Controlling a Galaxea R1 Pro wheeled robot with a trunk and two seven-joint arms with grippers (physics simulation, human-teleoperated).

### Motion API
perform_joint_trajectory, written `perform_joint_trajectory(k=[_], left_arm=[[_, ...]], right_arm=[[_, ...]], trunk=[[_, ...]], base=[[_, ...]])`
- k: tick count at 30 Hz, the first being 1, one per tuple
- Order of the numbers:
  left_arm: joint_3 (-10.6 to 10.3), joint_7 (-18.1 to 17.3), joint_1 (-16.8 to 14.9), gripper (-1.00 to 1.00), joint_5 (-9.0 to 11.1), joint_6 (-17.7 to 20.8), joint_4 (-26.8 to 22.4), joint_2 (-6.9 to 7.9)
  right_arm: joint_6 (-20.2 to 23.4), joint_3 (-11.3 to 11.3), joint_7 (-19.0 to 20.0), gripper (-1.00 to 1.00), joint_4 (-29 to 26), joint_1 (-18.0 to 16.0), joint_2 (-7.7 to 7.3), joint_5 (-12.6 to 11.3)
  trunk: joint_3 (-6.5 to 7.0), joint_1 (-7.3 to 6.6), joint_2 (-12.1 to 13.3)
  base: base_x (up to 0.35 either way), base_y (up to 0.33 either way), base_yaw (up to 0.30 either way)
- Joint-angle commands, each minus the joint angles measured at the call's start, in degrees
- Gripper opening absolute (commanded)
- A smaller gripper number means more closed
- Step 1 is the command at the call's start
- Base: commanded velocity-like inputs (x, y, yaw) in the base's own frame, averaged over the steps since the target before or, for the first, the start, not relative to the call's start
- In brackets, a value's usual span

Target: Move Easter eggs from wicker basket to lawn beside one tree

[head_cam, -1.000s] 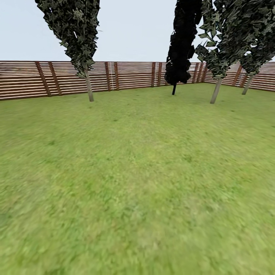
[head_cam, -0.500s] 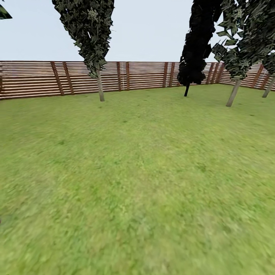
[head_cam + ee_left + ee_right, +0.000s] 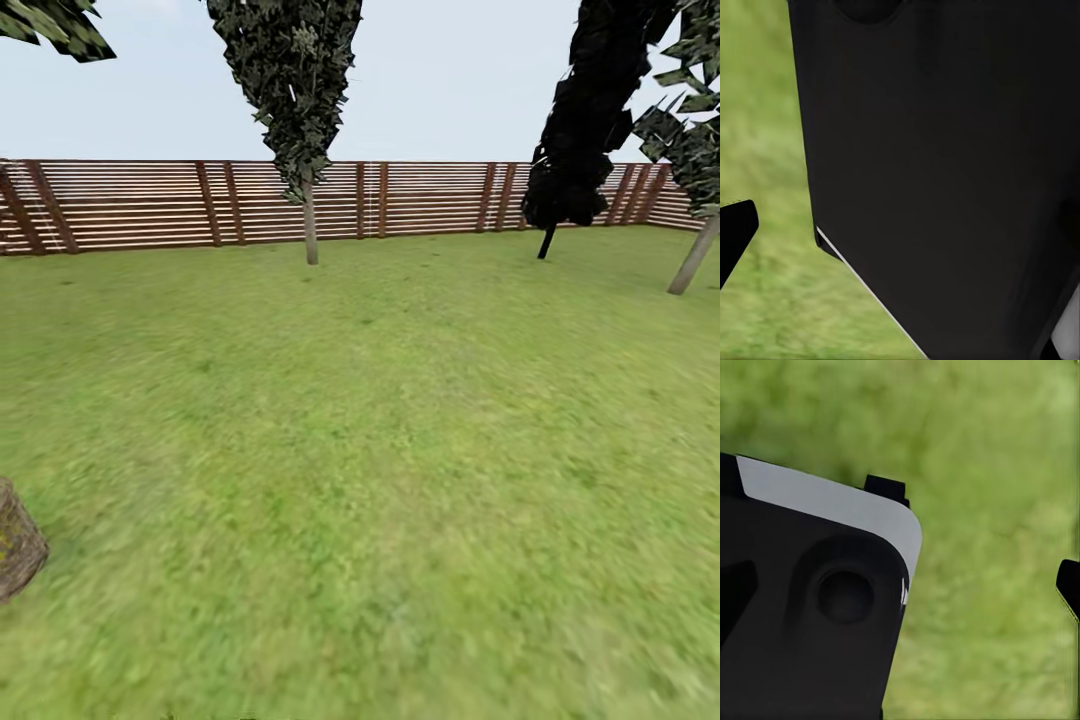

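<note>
Apparently the search step is in hand: the wicker basket (image 3: 18, 540) is seen only partly, at the left edge of the head view, standing on the lawn (image 3: 400, 450); no eggs can be made out. A thin-trunked tree (image 3: 310, 225) stands far off by the fence (image 3: 130, 205). Both pincers are spread. Next, the base should be turned toward the basket.

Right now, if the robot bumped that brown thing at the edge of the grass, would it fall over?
Probably not easily. The brown thing sits low and wide on the lawn, so it would more likely slide than tip. Its woven-looking, mottled side suggests wicker, so it is likely light and a little springy. It is cut off at the picture's edge, so that is a guess.
</note>
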Motion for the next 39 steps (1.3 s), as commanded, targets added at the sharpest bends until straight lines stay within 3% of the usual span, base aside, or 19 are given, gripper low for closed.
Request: perform_joint_trajectory(k=[1,24,39], left_arm=[[0.09,0.05,0.04,1.00,0.06,-0.08,-0.11,-0.02],[0.22,0.06,0.04,1.00,0.07,-0.03,-0.17,0.04],[0.19,0.06,0.04,1.00,0.06,-0.02,-0.10,0.14]], right_arm=[[-0.17,0.00,-0.05,1.00,0.06,-0.03,-0.01,0.32],[-0.26,0.00,-0.05,1.00,0.03,-0.03,-0.01,0.32],[-0.26,0.00,-0.05,1.00,0.03,-0.03,-0.01,0.32]], trunk=[[-0.04,0.00,-0.02],[-0.04,0.00,-0.02],[-0.04,0.00,-0.02]], base=[[0.014,-0.008,0.285],[0.016,-0.004,0.286],[0.215,-0.203,0.286]])
